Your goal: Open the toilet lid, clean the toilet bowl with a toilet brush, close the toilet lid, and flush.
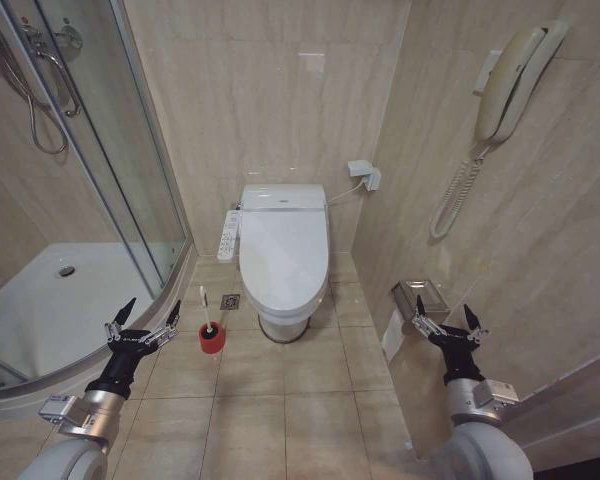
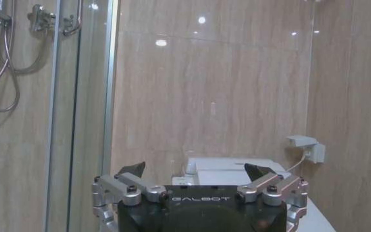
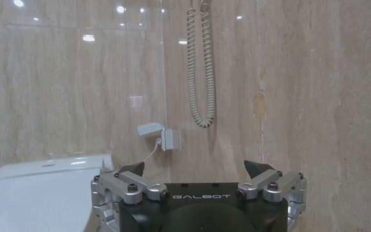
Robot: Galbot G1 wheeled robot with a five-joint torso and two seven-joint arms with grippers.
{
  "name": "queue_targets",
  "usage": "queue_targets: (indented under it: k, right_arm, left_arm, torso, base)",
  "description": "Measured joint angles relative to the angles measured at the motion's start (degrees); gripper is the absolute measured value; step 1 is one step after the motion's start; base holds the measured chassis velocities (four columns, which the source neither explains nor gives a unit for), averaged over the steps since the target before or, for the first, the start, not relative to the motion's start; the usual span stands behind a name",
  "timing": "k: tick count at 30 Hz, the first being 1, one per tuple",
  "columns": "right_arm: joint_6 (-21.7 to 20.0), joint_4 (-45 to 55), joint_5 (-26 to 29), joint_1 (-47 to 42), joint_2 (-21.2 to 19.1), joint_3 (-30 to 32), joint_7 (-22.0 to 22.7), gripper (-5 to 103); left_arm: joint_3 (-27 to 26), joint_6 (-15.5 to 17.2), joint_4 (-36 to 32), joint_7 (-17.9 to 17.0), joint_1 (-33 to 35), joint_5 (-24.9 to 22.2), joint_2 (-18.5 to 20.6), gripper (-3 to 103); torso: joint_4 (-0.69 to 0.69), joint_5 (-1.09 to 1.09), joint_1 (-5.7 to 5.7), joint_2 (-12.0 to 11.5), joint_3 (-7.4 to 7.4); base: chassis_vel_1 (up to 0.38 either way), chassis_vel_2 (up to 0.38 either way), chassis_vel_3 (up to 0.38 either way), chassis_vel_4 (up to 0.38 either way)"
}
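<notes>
One toilet lid (image 1: 284, 250), one toilet brush (image 1: 206, 312), two end effectors.

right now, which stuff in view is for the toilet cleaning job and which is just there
For the job:
- toilet lid, down
- toilet brush, standing in its red cup on the floor left of the toilet
- left gripper and right gripper, both open, holding nothing

Just there:
- wall phone
- shower hose
- toilet paper holder
- remote panel
</notes>
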Motion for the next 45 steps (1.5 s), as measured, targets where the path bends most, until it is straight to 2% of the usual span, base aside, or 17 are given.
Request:
queue_targets:
  k: [45]
  right_arm:
    - [0.0, 0.0, 0.0, -0.01, 0.0, 0.0, 0.0, 100]
  left_arm:
    - [0.0, 0.0, 0.0, 0.0, 0.01, 0.0, 0.0, 100]
  torso:
    - [0.0, 0.0, -0.02, 0.0, -0.01]
  base:
    - [0.0, 0.0, 0.0, 0.0]
